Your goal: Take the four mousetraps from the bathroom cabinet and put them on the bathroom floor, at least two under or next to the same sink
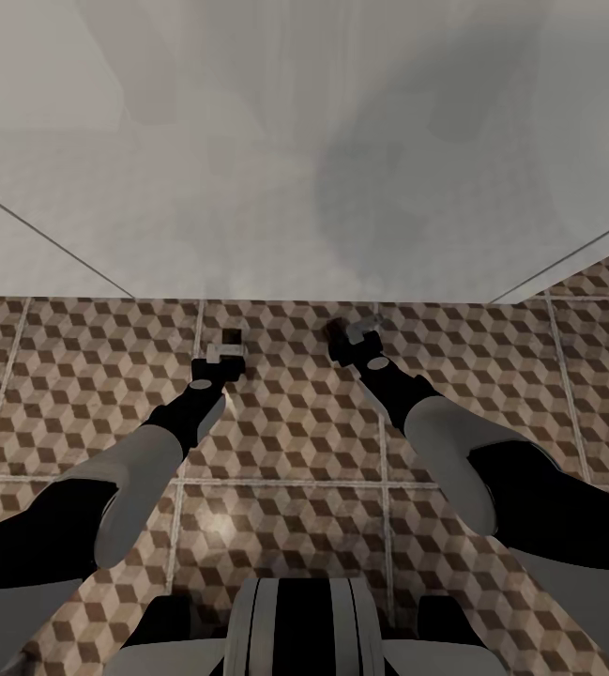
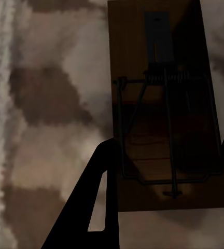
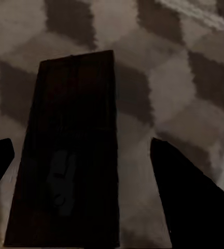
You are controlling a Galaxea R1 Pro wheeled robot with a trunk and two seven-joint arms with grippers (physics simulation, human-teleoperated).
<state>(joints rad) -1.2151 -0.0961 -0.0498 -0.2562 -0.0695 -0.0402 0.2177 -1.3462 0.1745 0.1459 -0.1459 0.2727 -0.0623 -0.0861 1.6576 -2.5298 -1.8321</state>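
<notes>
Item: mousetrap (image 2: 166,111), board with wire spring, lying between my left gripper (image 2: 166,171) fingers; they flank it, but whether they grip I cannot tell.

Item: second mousetrap (image 3: 65,155), dark, between my right gripper's (image 3: 81,171) spread fingers, apparently untouched.

Below both: bathroom floor (image 1: 295,441).

Risk: withdrawing carelessly, a fingertip could snag a board's edge and drag or flip it.

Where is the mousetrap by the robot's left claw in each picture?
Head view: the mousetrap is a small dark bit at the left claw tip, near the middle.
Left wrist view: large, upper right.
Right wrist view: a different mousetrap.
Shared landmark: cube-patterned floor tiles.
</notes>
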